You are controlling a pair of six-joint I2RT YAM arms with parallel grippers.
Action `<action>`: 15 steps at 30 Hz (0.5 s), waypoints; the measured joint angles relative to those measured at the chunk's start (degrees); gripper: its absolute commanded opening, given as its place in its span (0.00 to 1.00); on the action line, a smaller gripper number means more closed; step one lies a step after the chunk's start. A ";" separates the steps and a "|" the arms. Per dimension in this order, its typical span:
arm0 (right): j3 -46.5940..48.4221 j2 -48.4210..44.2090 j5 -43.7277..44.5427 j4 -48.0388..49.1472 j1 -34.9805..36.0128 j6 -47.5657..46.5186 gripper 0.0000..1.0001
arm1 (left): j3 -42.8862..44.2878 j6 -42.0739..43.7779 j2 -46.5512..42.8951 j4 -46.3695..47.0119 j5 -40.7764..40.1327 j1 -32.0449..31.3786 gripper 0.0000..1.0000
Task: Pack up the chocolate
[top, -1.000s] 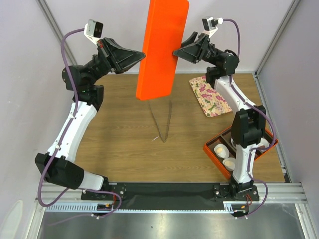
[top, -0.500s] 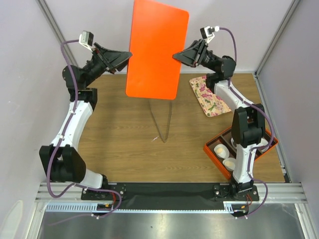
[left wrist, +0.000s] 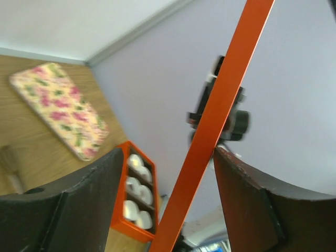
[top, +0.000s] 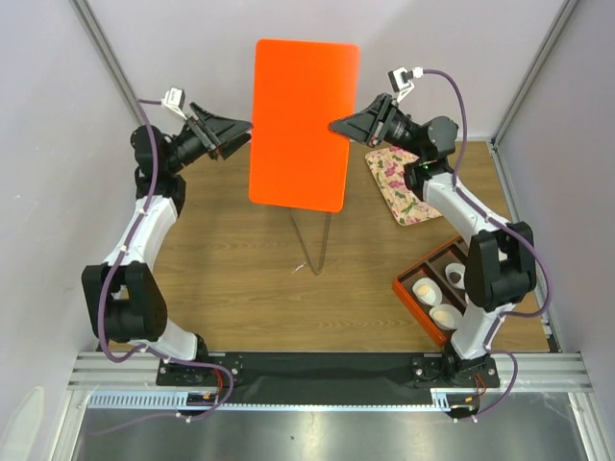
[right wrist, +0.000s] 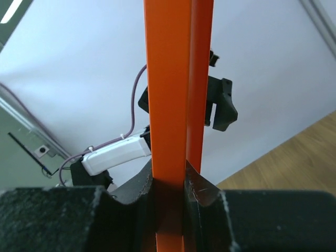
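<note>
The lid (top: 300, 125) hangs in the air at the upper middle of the top view, a flat orange panel with its long axis running up and down the frame. The right hand (top: 336, 125) is clenched on the lid's right edge, and its wrist view shows both fingers (right wrist: 134, 202) pressed against the panel. The left hand (top: 246, 140) stands open at the lid's left edge, with a finger (left wrist: 89, 194) on either side and seemingly clear of it, so the right hand alone seems to carry the lid. The box (top: 408, 293) sits on the bench (top: 240, 259) at the lower right, well below the lid and beside the right arm's base, with the flowered tray (top: 404, 187) between them. That makes the right arm the nearer one. White cups (top: 424, 288) fill the box. The chocolate is presumably in them, though no dark pieces can be made out.
</note>
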 measured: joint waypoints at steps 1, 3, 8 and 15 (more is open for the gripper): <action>-0.74 -0.85 0.61 -2.05 0.02 -1.18 0.00 | -0.17 1.75 0.00 -1.53 -0.15 0.74 0.77; -2.73 -2.49 2.01 -5.97 0.02 -3.32 0.00 | -0.31 4.85 0.00 -4.63 -0.57 1.73 0.77; -9.49 -10.08 9.14 -24.26 -0.37 -13.64 0.00 | -0.90 14.75 -0.96 -15.08 -3.15 1.79 0.79; -19.17 -30.56 24.33 -52.89 -5.29 -23.50 0.00 | -1.46 28.52 -4.70 -29.57 -9.27 -6.60 0.80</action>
